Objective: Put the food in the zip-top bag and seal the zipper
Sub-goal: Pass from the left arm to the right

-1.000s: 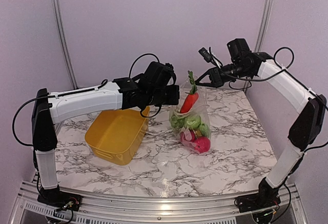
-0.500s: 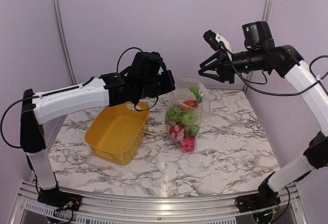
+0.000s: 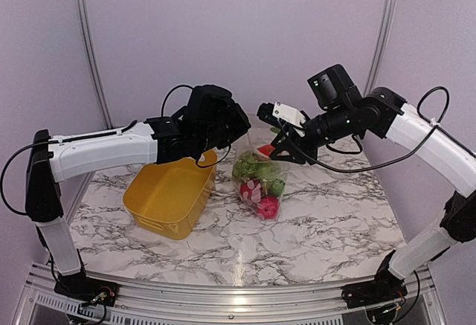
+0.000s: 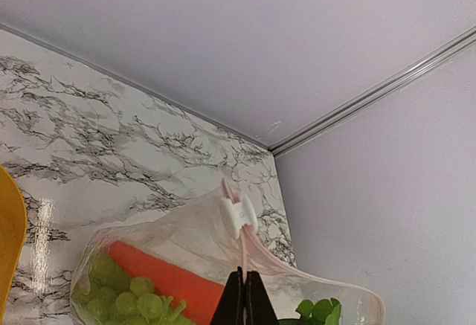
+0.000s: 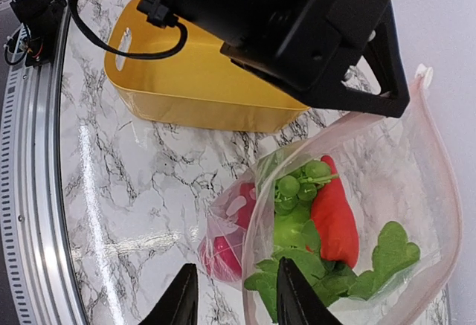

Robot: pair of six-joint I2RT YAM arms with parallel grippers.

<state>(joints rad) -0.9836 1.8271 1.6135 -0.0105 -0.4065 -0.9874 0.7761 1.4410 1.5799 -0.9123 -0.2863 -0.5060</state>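
My left pincer [image 4: 245, 289], hidden in the top view, pinches the zipper [image 4: 242, 249]. My right pincer [image 5: 236, 284] gapes empty. The bag [image 3: 262, 184] stands upright, mouth at 12 o'clock.

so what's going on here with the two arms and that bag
The left pincer is shut on the zipper, holding up the mouth of the zip-top bag. The food is already inside: a carrot, grapes, and green and red pieces. The right pincer hovers open just over the bag, gripping nothing. The mouth gapes open, not yet sealed. A yellow bin sits beside the bag.
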